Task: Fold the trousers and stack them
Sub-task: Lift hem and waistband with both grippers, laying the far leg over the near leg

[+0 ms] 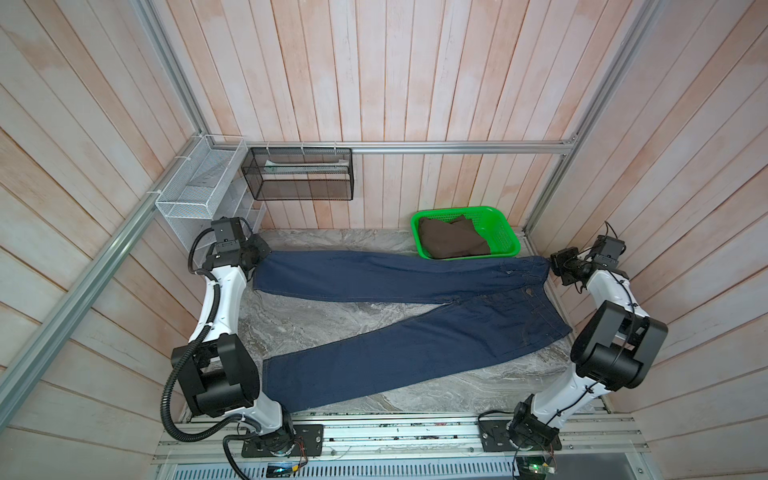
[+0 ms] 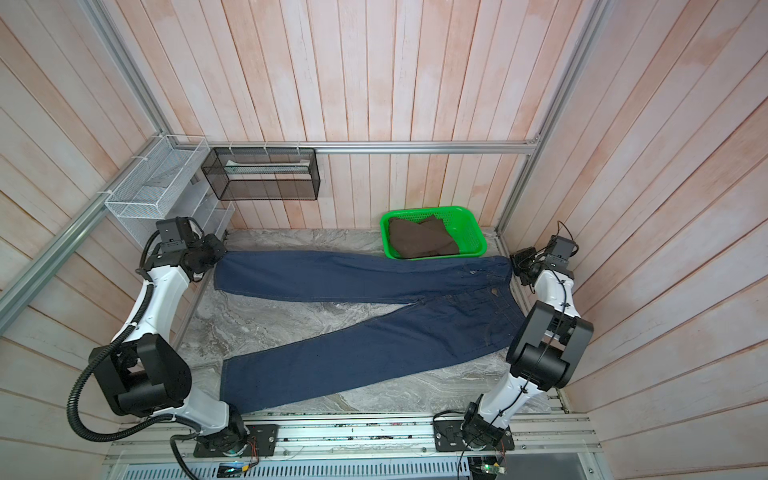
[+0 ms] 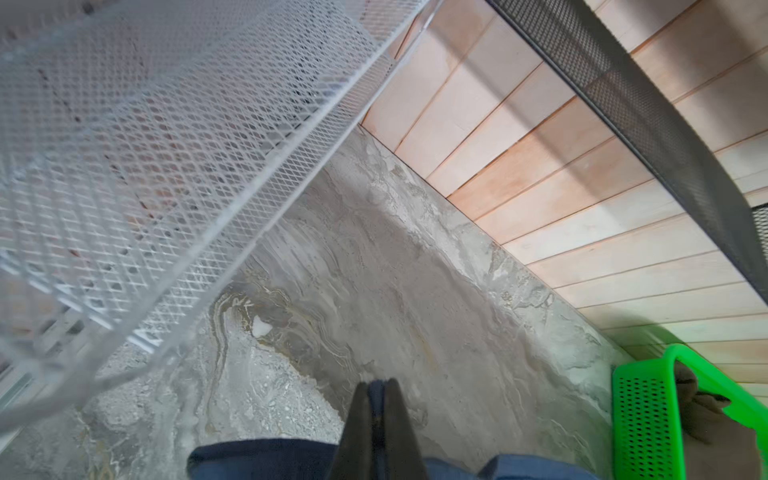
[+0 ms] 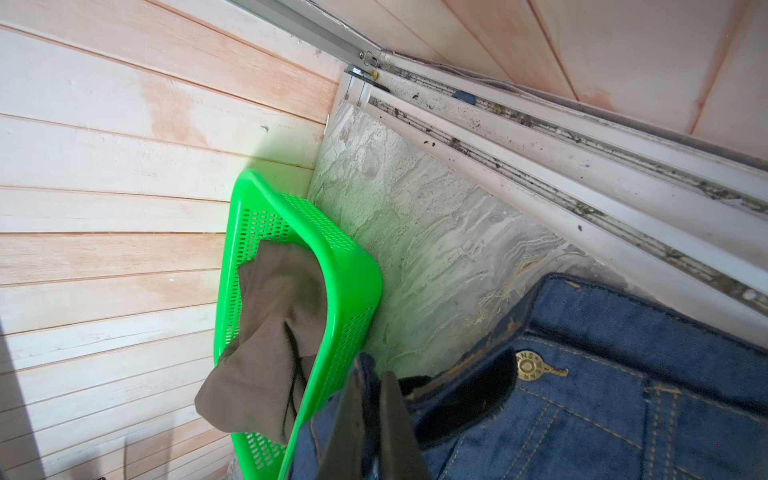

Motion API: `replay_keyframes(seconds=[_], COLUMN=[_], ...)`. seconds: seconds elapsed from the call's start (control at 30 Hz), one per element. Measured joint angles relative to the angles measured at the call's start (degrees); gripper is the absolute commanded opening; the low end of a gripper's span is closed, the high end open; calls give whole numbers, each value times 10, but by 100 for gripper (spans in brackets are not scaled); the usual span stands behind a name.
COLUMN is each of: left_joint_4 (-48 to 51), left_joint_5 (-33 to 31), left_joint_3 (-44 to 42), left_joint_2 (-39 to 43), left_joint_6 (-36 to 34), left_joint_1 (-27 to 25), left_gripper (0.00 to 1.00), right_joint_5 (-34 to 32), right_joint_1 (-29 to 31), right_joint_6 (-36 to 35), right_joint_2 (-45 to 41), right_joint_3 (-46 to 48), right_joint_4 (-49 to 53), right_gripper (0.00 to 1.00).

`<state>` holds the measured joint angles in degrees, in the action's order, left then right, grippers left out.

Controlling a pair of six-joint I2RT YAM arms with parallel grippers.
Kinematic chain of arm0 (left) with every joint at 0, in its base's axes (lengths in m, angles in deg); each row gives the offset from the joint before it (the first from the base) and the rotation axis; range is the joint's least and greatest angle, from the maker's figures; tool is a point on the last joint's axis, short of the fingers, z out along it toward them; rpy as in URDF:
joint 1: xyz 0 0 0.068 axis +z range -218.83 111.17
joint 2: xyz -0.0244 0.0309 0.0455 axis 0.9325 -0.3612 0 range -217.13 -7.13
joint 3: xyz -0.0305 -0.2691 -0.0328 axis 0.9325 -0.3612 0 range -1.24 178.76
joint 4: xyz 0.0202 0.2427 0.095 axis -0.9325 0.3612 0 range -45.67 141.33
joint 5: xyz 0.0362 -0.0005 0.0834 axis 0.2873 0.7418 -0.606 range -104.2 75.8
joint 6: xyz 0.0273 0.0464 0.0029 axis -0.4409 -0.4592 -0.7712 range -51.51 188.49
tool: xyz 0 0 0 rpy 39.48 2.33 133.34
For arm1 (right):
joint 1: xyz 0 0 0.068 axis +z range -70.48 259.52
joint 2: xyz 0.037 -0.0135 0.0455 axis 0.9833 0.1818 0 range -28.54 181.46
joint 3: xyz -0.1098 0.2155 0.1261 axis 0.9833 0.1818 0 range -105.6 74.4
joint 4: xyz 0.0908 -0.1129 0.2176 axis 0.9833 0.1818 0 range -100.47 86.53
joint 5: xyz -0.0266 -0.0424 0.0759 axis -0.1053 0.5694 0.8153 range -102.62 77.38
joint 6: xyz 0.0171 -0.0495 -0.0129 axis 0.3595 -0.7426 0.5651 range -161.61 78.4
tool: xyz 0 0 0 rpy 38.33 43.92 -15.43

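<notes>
Left gripper: I pinched a leg hem of the jeans, well apart from the green basket | right gripper: I pinched the waistband just beside it | jeans' back edge was held up off the table along its front.
</notes>
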<state>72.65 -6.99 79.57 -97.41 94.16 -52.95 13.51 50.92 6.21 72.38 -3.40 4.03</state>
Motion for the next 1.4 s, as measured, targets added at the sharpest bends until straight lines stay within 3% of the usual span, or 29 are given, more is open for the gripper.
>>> replay_keyframes(seconds=[0.17,0.53,0.8,0.97,1.13,1.4], left_joint_4=[-12,-5,-11,-19,-6,28], left_joint_5=[29,71,73,68,53,54], left_joint_3=[-7,24,22,-78,-178,-277], left_joint_2=[2,-18,-19,59,193,330], left_joint_6=[-4,7,15,12,25,29], left_joint_1=[7,14,11,6,17,17], left_gripper=[0,0,0,0,0,0], right_joint_5=[10,13,21,21,20,20], right_joint_1=[0,22,31,12,-26,-63], right_joint_6=[11,51,56,42,21,-22], right_joint_2=[3,95,109,71,19,-28], right_joint_3=[-17,-164,-145,-76,-1,72], right_joint_4=[0,-13,-13,-12,-16,-23], right_gripper=[0,0,0,0,0,0])
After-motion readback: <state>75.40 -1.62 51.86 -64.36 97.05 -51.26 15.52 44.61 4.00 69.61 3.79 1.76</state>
